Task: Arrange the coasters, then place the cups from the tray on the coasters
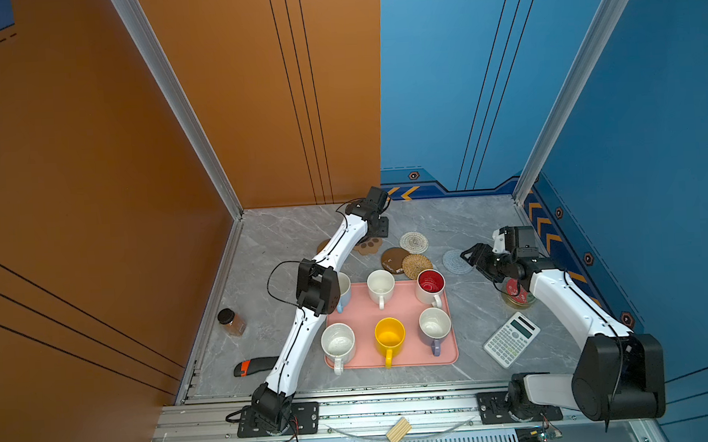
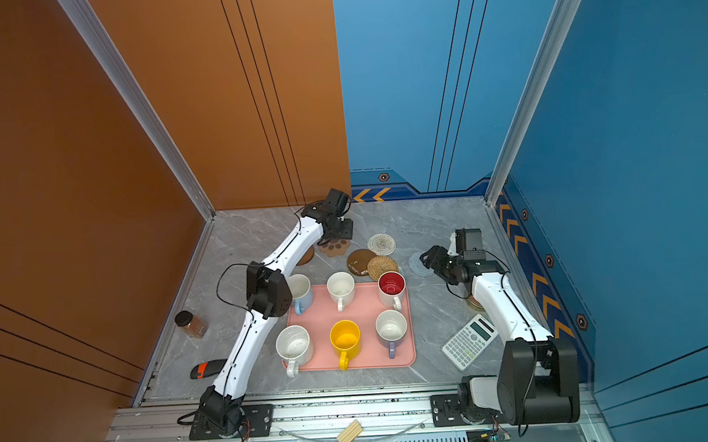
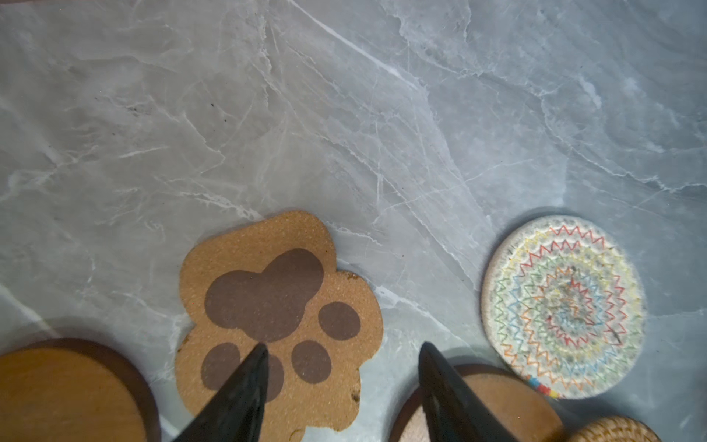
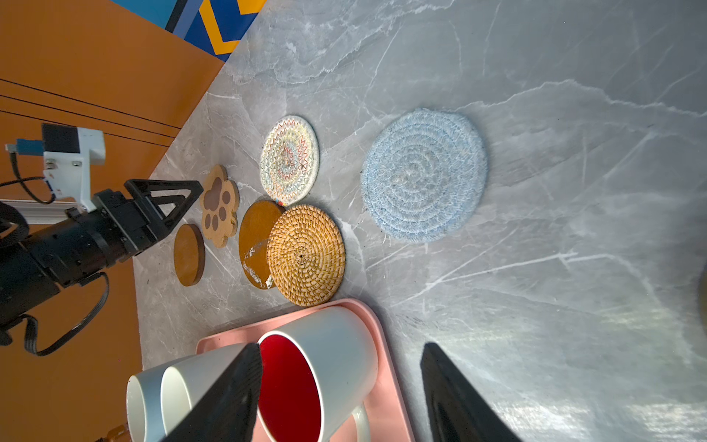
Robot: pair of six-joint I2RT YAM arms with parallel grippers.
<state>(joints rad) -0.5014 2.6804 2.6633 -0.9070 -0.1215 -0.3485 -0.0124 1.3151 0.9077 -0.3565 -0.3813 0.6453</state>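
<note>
**Ana:** Where is everything?

**Ben:** All six cups (image 1: 389, 336) stand on the tray (image 1: 363, 317). The coasters (image 1: 413, 242) lie bunched on the counter (image 1: 278, 234) beyond the tray's far edge. The rattan coaster (image 1: 417, 265) overlaps a wooden disc (image 1: 391, 258) and reaches the tray's far rim by the red-lined cup (image 1: 430, 284).

**Ana:** And the tools?

**Ben:** The left tool (image 3: 343, 346) is beyond the tray's far left corner, jaws apart and empty, over the paw coaster (image 3: 275, 306). I cannot tell how high it hangs. The right tool (image 4: 340, 346) is off the tray's far right corner, also spread and holding nothing, near the blue-grey coaster (image 4: 422, 174).

**Ana:** What worries you?

**Ben:** The mats are flat and thin. A fingertip landing on the paw coaster may slide it instead of lifting it, and shove it into the second wooden disc (image 4: 188, 254) just beside it.

**Ana:** And the overlapping pair?

**Ben:** Pull the rattan one and the disc underneath may drag along, or the mat may nudge the red-lined cup. Leave the overlap and a cup set there would likely tilt.

**Ana:** Anything else?

**Ben:** The cream woven coaster (image 4: 289, 160) sits close to both, so cups placed there could knock handles. The right arm also passes over the red-topped tin (image 1: 514, 294) off the tray's right edge, and a low sweep could hit it.
</note>
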